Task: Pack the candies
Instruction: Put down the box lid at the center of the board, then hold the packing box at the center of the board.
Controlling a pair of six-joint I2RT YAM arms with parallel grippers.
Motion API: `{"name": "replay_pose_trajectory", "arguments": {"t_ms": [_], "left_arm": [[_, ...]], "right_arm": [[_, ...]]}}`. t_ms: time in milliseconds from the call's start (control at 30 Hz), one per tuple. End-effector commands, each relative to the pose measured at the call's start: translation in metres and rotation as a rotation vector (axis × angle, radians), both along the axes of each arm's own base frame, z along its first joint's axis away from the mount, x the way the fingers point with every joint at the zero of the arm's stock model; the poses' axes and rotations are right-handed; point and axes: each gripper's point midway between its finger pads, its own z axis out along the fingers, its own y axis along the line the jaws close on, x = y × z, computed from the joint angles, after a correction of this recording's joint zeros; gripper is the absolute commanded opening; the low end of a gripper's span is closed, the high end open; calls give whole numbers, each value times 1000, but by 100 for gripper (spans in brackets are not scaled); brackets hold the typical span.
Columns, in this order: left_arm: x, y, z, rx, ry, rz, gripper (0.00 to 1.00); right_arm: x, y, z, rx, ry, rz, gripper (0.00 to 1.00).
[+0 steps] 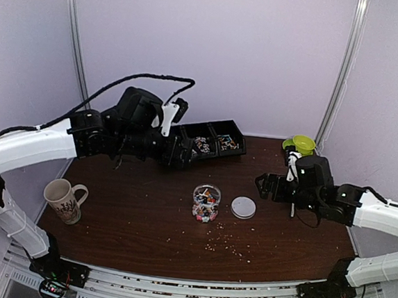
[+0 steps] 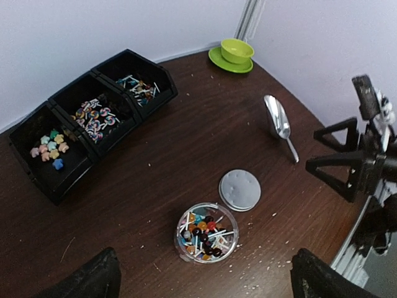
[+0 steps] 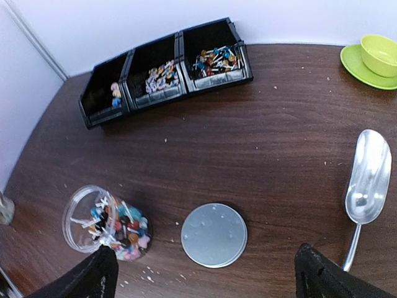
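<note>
Packing seemingly midway: jar (image 2: 178, 239) part-filled with candies (image 2: 205, 234), lid (image 2: 239, 190) off just right; more in far bins (image 3: 155, 100); left gripper (image 2: 208, 282), right gripper (image 3: 211, 276) spread, empty.

Colourful candies (image 2: 205, 234) piled inside upright clear jar (image 2: 177, 236).

Pale lilac walls (image 1: 215, 46), wooden table (image 1: 144, 221)

A metal scoop (image 3: 369, 177) is lying on the table (image 3: 279, 124), near a green cup (image 3: 379, 54) sitting on its saucer (image 3: 352, 65). A grey lid (image 3: 214, 234) is lying flat; a mug (image 1: 62, 200), apparently patterned, is standing well apart
</note>
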Motion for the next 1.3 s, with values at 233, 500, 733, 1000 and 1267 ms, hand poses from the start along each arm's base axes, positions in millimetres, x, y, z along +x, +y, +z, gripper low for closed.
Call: {"name": "replay_pose_trajectory", "arguments": {"t_ms": [233,500,733,1000,1267], "left_arm": [[3,-23,-97,28,-224,-278,98],[-24,-43,-167,-14,-124,-573,98],[-29,-41,-171,-160,-322,-601,98],[-23,-51,-203,-103,-320,-640,98],[-5,-48,-226,-81,-338,-550,98]], "right_arm": [[-12,18,-45,-296,158,257,100],[-10,20,-47,-262,150,262,100],[-4,12,-46,-252,168,240,100],[-6,10,-39,-228,158,238,100],[-9,10,-37,-212,164,242,99]]}}
